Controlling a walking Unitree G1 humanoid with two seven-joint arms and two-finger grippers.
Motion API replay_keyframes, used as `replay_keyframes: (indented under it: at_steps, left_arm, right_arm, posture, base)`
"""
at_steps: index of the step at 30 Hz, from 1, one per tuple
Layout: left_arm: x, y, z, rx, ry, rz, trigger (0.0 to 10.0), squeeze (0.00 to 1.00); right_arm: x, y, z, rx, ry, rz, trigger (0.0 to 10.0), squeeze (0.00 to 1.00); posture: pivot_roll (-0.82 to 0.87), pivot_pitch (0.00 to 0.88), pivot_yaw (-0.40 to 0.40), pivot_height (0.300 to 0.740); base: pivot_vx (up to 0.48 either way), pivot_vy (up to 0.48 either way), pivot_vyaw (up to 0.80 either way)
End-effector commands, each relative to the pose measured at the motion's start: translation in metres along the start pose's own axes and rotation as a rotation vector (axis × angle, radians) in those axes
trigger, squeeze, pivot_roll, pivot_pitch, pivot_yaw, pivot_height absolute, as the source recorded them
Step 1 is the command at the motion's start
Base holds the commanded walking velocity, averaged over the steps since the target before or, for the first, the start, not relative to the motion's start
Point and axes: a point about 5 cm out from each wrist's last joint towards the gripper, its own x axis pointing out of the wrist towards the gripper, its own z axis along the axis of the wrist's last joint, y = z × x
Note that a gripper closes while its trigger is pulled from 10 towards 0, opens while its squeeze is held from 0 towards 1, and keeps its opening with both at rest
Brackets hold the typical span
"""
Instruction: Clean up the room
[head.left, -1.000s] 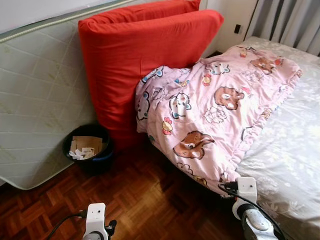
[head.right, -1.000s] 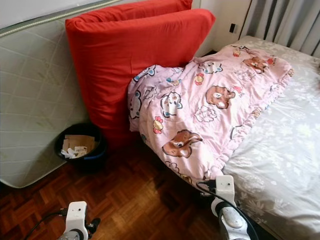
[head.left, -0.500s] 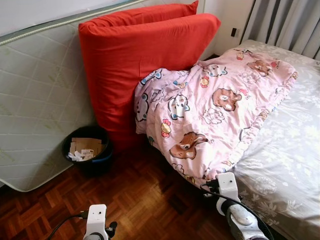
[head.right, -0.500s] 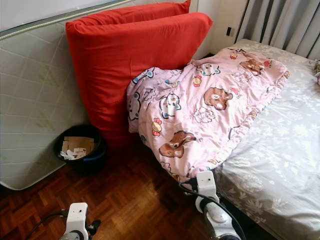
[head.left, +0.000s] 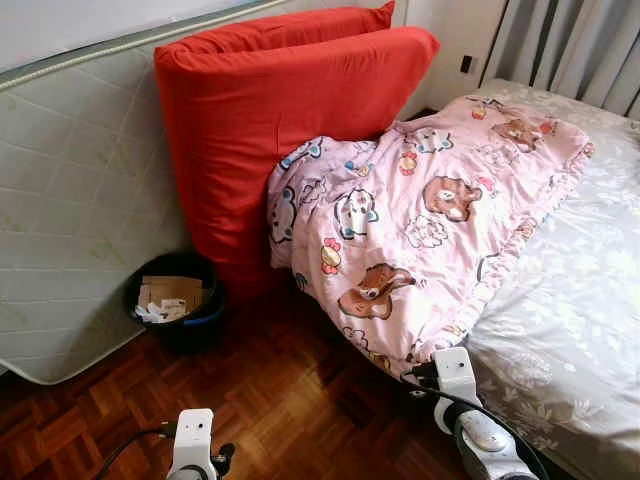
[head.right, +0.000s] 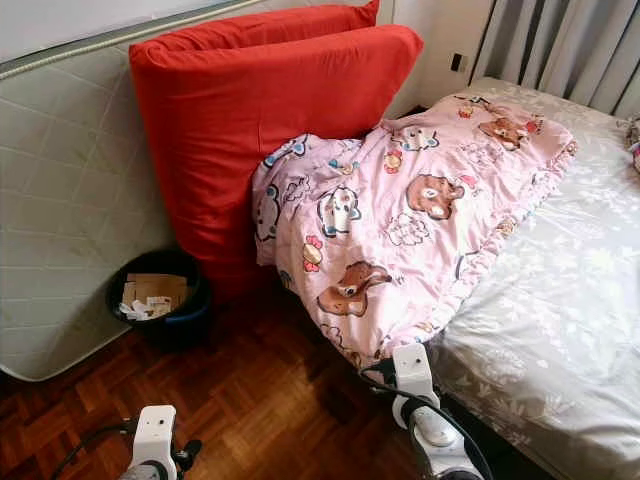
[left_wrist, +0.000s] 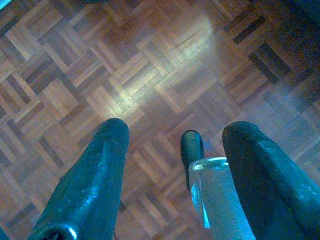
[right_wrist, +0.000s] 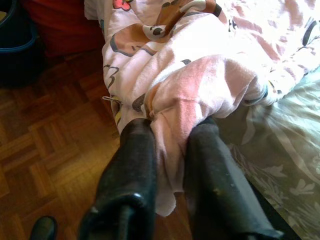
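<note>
Right gripper at the bed's near corner, jaws closed tight on a fold of the pink cartoon quilt. The quilt lies bunched on the near side of the bed, its lower edge spilling over the side toward the parquet floor, its upper end pushed against the red cushions. Those lean on an upturned mattress. Left gripper hangs low over the floor, jaws wide open and holding nothing.

Risks, as judged:
- The pinch takes only a thin hem fold. The quilt is bulky; a hard pull could strip the fabric out of the jaws.
- The hanging edge sits near the floor. A low drag would sweep it across the parquet, or under the robot's feet.
- The quilt's far end presses on the red cushions. Pulling that way may tip them toward the black bin of paper scraps just beside.
- One-handed hold: the cloth will likely bunch, not spread flat.

View differences:
- The right wrist view shows the grip itself: fabric squeezed between both fingers, a loose tag of cloth poking out below. In the head views the fingers are hidden under the wrist housing.
- The head views give the layout: the quilt's extent, cushions, bin, grey curtains.
- The left wrist view shows bare parquet, and a robot foot between the open fingers.
</note>
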Motion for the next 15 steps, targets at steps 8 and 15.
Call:
replay_keyframes:
  at_steps: [8,15]
  left_arm:
    - [-0.0008,0.0012,-0.0039,-0.008,0.016,0.007,10.0,0.0]
    - [-0.0004,0.0004,-0.0023,-0.011,0.011,0.007,10.0,0.0]
  right_arm:
    - [-0.0022,0.0015,-0.0077,0.011,0.033,-0.003,10.0,0.89]
    - [-0.0008,0.0088,-0.0076,0.004,0.036,0.005,10.0,0.88]
  posture:
    - [0.04,0.064,0.016,0.74]
    - [0.04,0.067,0.015,0.74]
  base:
    - [0.0,0.0,0.0]
    - [0.0,0.0,0.0]
